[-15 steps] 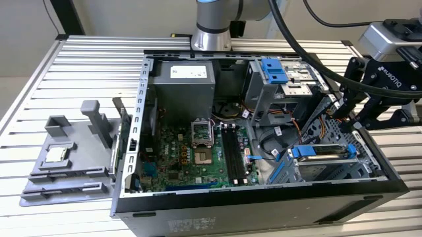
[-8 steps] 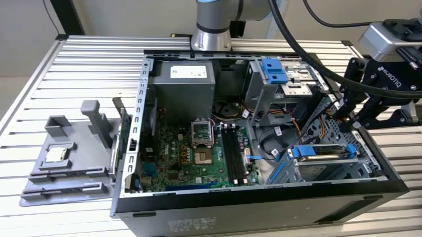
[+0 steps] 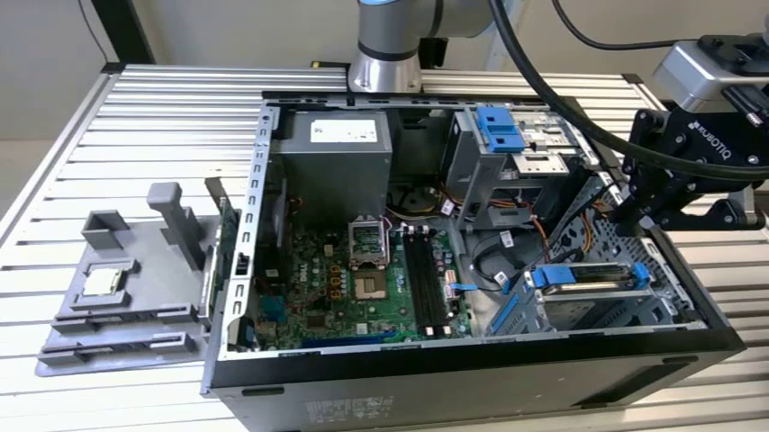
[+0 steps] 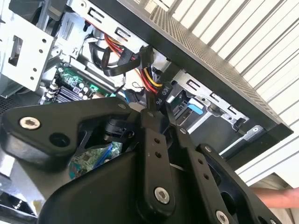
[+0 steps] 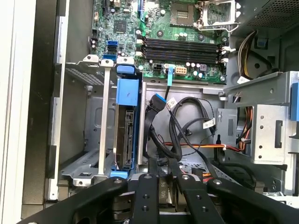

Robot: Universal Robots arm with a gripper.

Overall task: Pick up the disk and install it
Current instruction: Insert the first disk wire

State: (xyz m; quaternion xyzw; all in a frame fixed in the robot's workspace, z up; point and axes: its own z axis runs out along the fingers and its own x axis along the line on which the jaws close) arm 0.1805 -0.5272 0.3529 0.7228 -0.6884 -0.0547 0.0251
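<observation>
Tool (image 3: 631,214): clenched. You see both fingers drawn together at the tips in both wrist views (image 4: 159,114) (image 5: 164,163).
Tool position: inside the computer case (image 3: 481,369), at the exterior view's right, high, about level with the case's top rim, beside the drive cage (image 5: 88,140).
Tool contact: a black cable plug (image 4: 156,98) sits right at the fingertips in the second wrist view. You cannot tell whether it is pinched or merely touched.
Disk (image 3: 585,277): seated in the drive cage, apart from the tool. In the first wrist view the disk (image 5: 124,140) stands on edge, its blue carrier framing it so the cage rails can guide and retain it.
Task status: judge the disk as already slotted in. No cable is seen joined to it.
Blue bracket (image 3: 496,130): empty, mounted on the upper bay. Do not confuse it with the disk.
Case: lies on its side on the worktop (image 3: 157,99), open panel upward, which gives the arm access from above.
</observation>
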